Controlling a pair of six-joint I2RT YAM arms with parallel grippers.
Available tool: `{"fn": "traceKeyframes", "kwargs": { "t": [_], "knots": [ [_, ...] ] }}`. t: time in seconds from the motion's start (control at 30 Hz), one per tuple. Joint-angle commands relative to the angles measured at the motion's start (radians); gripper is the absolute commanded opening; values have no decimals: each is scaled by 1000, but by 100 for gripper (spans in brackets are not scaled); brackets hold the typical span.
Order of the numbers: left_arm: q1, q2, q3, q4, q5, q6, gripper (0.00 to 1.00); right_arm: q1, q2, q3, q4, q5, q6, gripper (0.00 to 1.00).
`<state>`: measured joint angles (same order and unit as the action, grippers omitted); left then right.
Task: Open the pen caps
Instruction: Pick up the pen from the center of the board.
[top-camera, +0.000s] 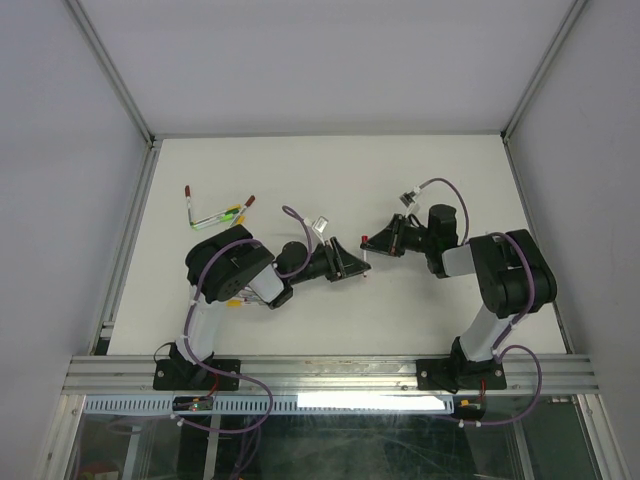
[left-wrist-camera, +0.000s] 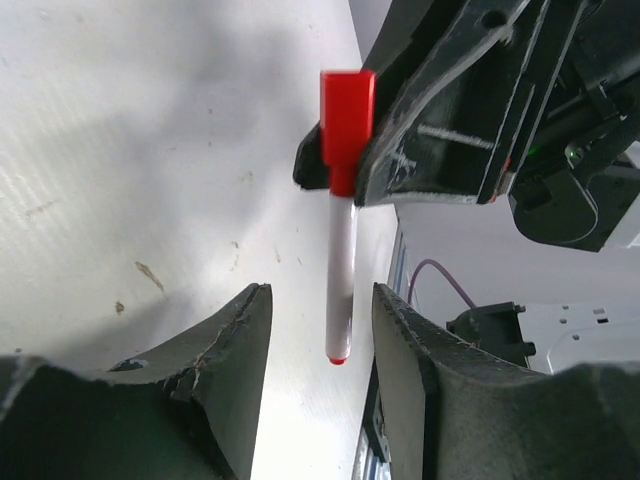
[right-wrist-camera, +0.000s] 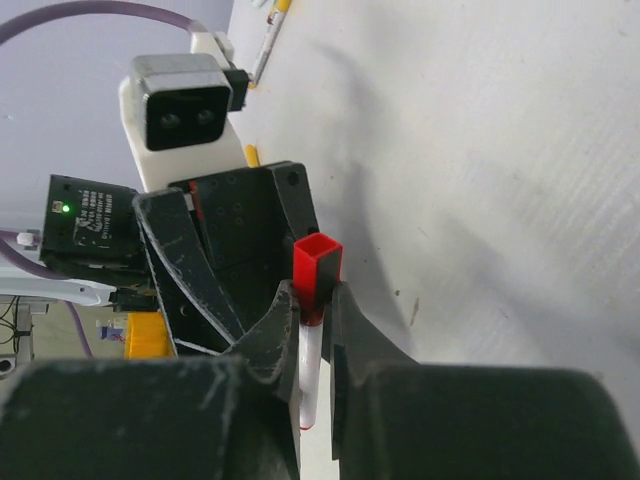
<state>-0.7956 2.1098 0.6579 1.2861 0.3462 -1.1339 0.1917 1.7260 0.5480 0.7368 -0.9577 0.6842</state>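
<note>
Red pen cap (left-wrist-camera: 348, 110) held above the table (left-wrist-camera: 120, 150), mid-workspace | right gripper (right-wrist-camera: 315, 315) clamped at its base | left gripper (left-wrist-camera: 320, 300) wide around the pen (left-wrist-camera: 340, 270) barrel, apparently untouching | best: close squarely on barrel, pull straight along its axis.

Both arms fold inward from their bases so that the two grippers face each other nose to nose, almost touching. The left arm (top-camera: 228, 268) is bent low, its forearm running to the right. The left gripper (left-wrist-camera: 322, 295) has its fingers (left-wrist-camera: 235, 370) spread apart, gripping nothing. The right arm (top-camera: 505, 275) rises at the elbow and doubles back leftward. The right gripper (right-wrist-camera: 312, 305) is pinched tight on a red-capped pen (left-wrist-camera: 340, 250), on the lower part of the cap.
</note>
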Motion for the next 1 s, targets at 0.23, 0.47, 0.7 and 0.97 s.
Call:
{"fn": "traceKeyframes", "kwargs": {
  "t": [0.23,0.47,0.7,0.97],
  "knots": [
    [-24,30,30,144,57,-30,23,-14,-69,-2,150,-51,44,0],
    [-22,14,31,143,62,-18,0,-4,-69,3,147,-89,38,8],
    [-23,-15,10,178,41,-8,0,44,-84,19,112,-124,1,41],
    [-10,-40,-39,236,-9,-15,0,82,-88,31,59,-122,-41,32]
  ]
}}
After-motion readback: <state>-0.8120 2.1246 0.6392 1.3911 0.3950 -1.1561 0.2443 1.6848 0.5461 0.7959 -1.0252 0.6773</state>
